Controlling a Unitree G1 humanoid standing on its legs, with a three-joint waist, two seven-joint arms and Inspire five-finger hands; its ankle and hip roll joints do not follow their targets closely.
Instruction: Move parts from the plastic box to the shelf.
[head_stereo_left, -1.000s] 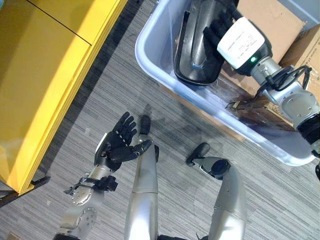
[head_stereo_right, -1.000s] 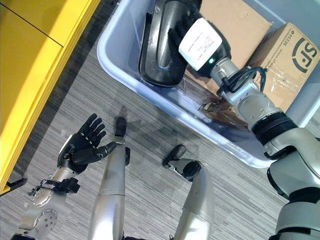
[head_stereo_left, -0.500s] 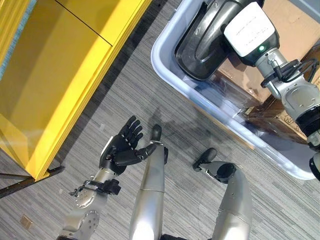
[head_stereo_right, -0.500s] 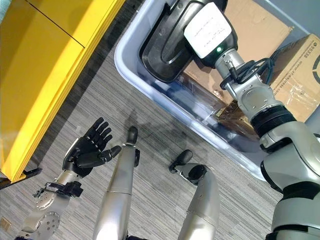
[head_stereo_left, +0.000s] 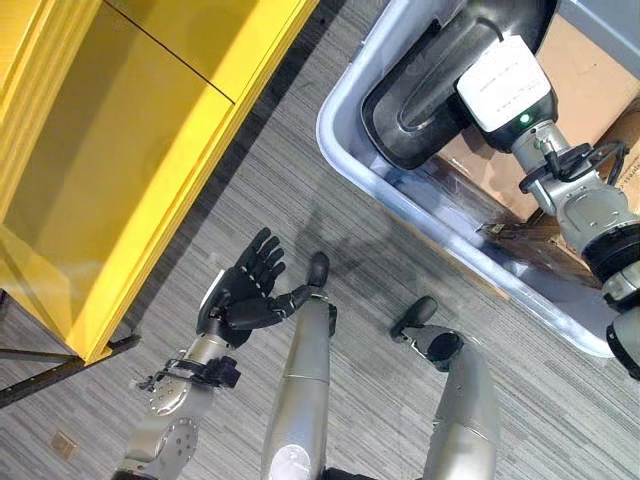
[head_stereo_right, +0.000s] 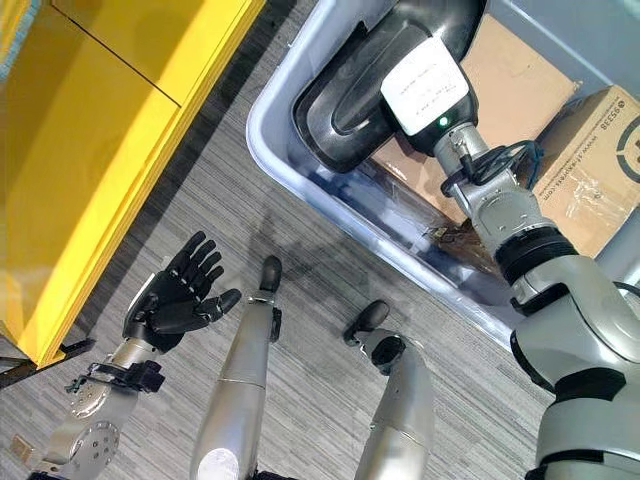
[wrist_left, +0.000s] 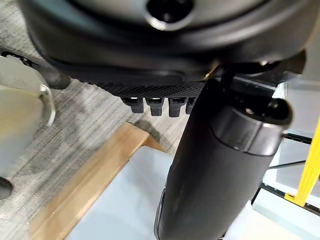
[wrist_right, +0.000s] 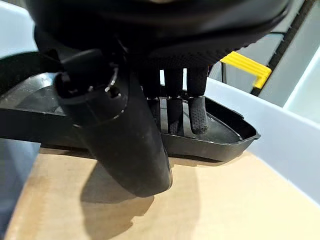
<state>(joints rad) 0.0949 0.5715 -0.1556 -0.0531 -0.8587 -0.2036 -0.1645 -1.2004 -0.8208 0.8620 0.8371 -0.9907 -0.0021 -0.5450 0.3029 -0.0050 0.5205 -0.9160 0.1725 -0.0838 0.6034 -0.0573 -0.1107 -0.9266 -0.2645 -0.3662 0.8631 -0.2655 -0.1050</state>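
Note:
A black moulded part (head_stereo_left: 420, 90) lies at an angle in the near-left corner of the translucent plastic box (head_stereo_left: 350, 120). My right hand (head_stereo_right: 425, 85) reaches into the box from the right. In the right wrist view its fingers (wrist_right: 197, 107) rest inside the part (wrist_right: 227, 131) and the thumb (wrist_right: 125, 145) sits below its rim, so the hand is shut on that edge. The yellow shelf (head_stereo_left: 120, 150) stands at the left. My left hand (head_stereo_left: 240, 295) hovers open, palm up, above the carpet between the shelf and the box.
A brown cardboard (wrist_right: 150, 210) carton sits in the box under the part. A taped cardboard carton (head_stereo_right: 590, 160) stands inside the box at the right. Grey striped carpet (head_stereo_left: 250, 190) separates shelf and box.
The whole picture has shifted, so the camera moved. The black part has turned inside the box with my right hand, its far end swinging right. My left hand keeps its pose.

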